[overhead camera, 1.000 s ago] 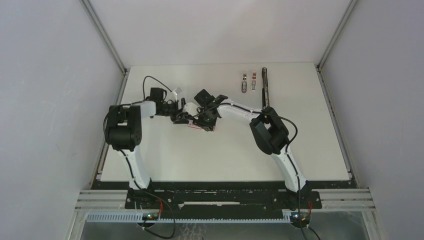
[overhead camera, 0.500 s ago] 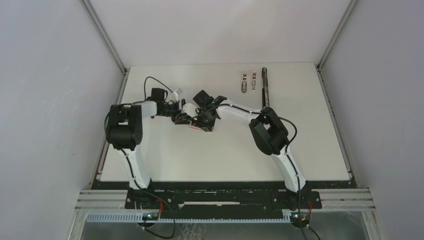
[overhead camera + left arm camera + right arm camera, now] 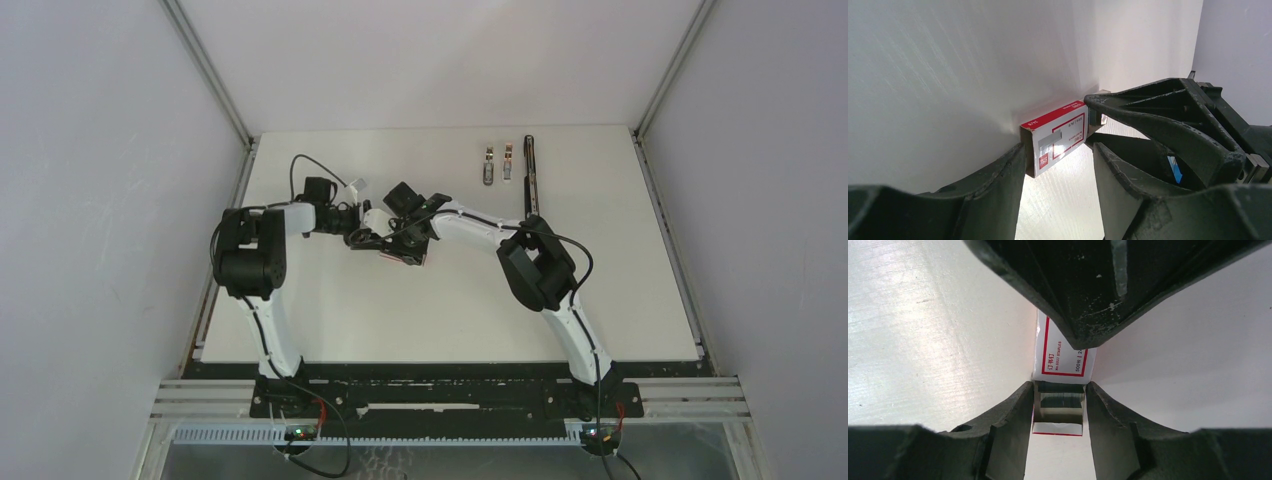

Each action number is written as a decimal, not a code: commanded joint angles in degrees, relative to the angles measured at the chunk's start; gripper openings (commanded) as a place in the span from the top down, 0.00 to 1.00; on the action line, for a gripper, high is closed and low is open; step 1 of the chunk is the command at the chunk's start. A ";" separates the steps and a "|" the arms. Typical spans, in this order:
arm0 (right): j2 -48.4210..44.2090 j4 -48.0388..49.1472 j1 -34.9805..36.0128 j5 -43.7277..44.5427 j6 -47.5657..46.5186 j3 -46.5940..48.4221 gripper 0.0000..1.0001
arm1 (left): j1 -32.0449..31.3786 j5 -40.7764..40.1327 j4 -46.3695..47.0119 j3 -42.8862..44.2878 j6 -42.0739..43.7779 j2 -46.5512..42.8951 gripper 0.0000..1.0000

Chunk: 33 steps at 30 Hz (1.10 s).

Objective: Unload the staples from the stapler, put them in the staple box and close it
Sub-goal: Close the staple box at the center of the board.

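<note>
Lying along the far right of the tabletop [image 3: 450,300], the slim black stapler [image 3: 530,175] is resting with two short silvery objects [image 3: 488,166] just left of it, while at mid-tabletop the jaws of the right gripper [image 3: 1058,390] are pinching a red-and-white staple box [image 3: 1060,135] and those of the left gripper [image 3: 1058,149] are standing spread around it.

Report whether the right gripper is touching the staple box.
Touching. In the right wrist view, the right gripper has its jaws pressed against both sides of the open end of the staple box, with no gap on either side.
</note>
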 commanded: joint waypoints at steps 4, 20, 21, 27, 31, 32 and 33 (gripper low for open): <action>-0.56 0.08 0.61 -0.31 -0.72 0.76 0.51 | -0.51 -0.82 -1.56 1.92 -0.27 1.17 0.42; -13.54 -6.20 -4.21 -1.54 10.06 1.31 0.02 | -0.49 -0.48 -1.52 2.01 -0.57 1.51 0.39; -14.39 -6.00 -5.04 -2.84 11.61 -0.02 0.00 | -0.48 -0.47 -1.52 1.97 -0.58 1.42 0.39; -16.41 -4.37 -8.85 -9.65 19.51 -7.29 0.00 | -0.45 -0.53 -1.51 2.01 -0.58 1.43 0.37; -15.95 -3.02 -9.62 -10.60 21.47 -9.15 0.00 | -0.46 -0.43 -1.52 2.10 -0.51 1.43 0.35; -15.44 -2.95 -9.86 -11.27 21.70 -9.20 0.00 | -0.50 -0.42 -1.52 2.08 -0.48 1.43 0.34; -14.80 -2.97 -10.07 -11.81 22.19 -9.15 0.00 | -0.47 -0.42 -1.52 2.03 -0.49 1.39 0.33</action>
